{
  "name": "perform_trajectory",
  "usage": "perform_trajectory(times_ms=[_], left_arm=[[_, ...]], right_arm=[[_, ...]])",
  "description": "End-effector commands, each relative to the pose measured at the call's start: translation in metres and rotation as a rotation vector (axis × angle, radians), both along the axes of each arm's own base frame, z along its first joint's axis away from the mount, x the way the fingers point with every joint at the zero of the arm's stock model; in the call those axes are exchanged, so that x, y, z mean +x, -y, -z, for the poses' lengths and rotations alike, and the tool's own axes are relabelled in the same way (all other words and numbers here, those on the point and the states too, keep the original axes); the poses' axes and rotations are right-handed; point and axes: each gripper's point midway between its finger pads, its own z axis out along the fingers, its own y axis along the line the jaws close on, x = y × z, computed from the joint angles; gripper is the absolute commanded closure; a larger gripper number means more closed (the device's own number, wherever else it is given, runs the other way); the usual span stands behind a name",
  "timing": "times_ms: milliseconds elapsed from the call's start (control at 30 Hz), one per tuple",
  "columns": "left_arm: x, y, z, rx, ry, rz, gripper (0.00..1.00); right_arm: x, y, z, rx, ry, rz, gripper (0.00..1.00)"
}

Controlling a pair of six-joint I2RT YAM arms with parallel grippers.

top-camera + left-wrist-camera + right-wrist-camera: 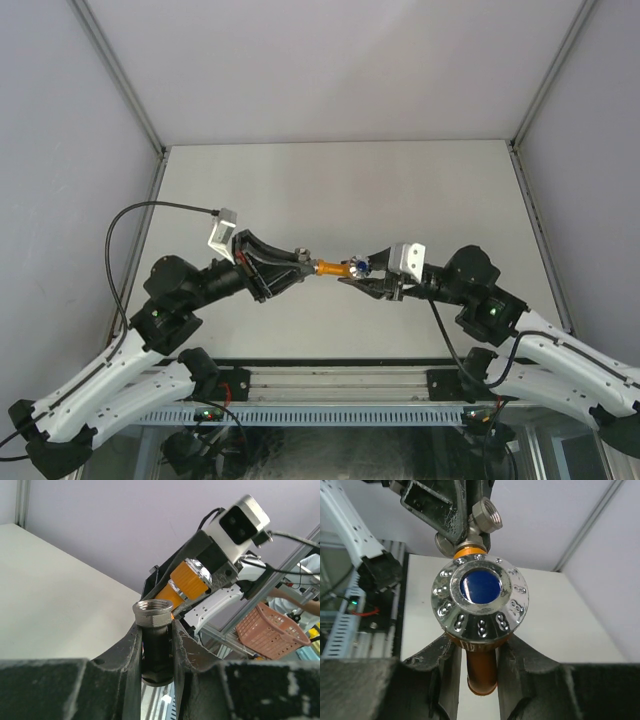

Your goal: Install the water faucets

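Right wrist view: right end effector (pixel 481 662) clamped on the orange tap body (pixel 481 675), whose chrome knob (pixel 480 600) carries a plain blue disc (pixel 480 586).
Left wrist view: left end effector (pixel 156 647) clamped on the grey threaded fitting (pixel 152 611).
Meeting point: fitting touching the tap's orange end, in the air over the counter (pixel 340 190), between both arms.
Far side: pink basket (pixel 270 630).

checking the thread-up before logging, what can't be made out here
Top external: joint between grey fitting and orange tap, too small.
Right wrist: tap body, mostly hidden behind its chrome knob.
Left wrist: fitting's lower end, buried between the left jaws.
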Motion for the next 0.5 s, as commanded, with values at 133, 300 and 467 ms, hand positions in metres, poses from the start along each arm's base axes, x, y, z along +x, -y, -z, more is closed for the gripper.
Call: perform_trajectory(times_ms=[133, 300, 467], left_arm=[[-0.013, -0.006, -0.015, -0.006, 0.215, 0.025, 1.0], [-0.01, -0.007, -0.014, 0.007, 0.249, 0.003, 1.0], [-0.014, -0.008, -0.012, 0.011, 0.265, 0.016, 1.0]], right_arm=[[-0.014, 0.005, -0.067, 0.239, -0.293, -0.086, 1.0], [-0.011, 0.006, -0.072, 0.292, -0.421, -0.076, 1.0], [-0.01, 0.007, -0.073, 0.315, -0.565, -0.086, 1.0]])
